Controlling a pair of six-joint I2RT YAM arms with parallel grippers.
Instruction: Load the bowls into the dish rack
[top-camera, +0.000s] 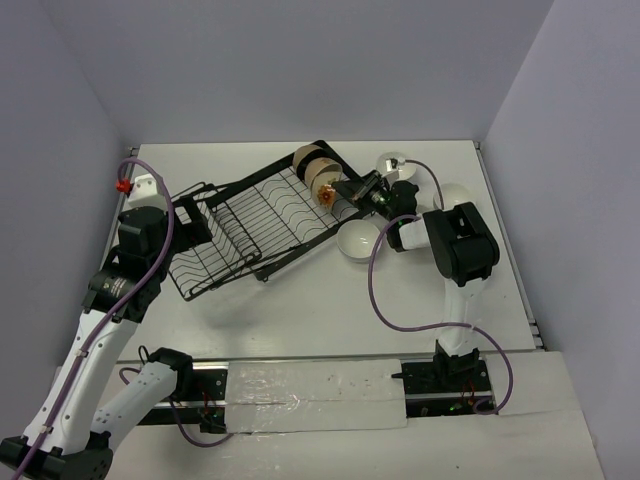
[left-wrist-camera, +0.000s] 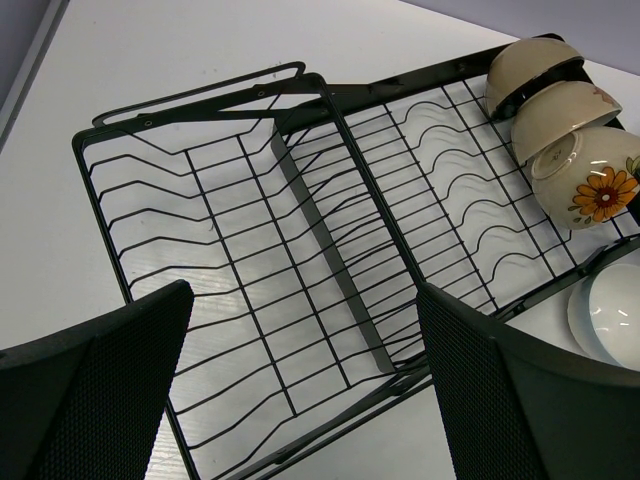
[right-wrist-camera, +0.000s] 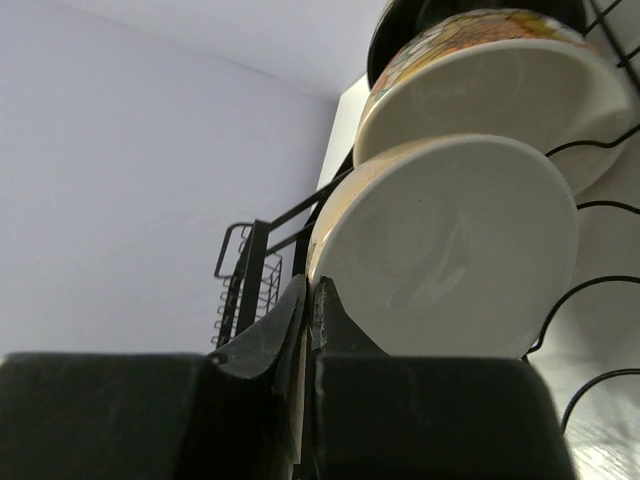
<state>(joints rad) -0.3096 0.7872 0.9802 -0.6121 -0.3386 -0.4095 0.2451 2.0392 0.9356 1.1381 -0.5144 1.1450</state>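
The black wire dish rack (top-camera: 250, 225) lies slanted across the table and fills the left wrist view (left-wrist-camera: 300, 200). Three bowls stand on edge at its far right end: two cream ones (top-camera: 312, 162) (left-wrist-camera: 535, 65) (left-wrist-camera: 565, 110) and an orange-flower bowl (top-camera: 330, 195) (left-wrist-camera: 590, 180). My right gripper (top-camera: 352, 190) (right-wrist-camera: 310, 300) is shut on the rim of the orange-flower bowl (right-wrist-camera: 450, 250), which rests in the rack against a patterned bowl (right-wrist-camera: 490, 90). My left gripper (top-camera: 188, 225) (left-wrist-camera: 300, 300) is open and empty above the rack's left section.
A white bowl (top-camera: 355, 241) (left-wrist-camera: 605, 315) sits upright on the table just right of the rack, under my right arm. A glossy bowl (top-camera: 392, 163) stands at the back right. Walls close the table on three sides.
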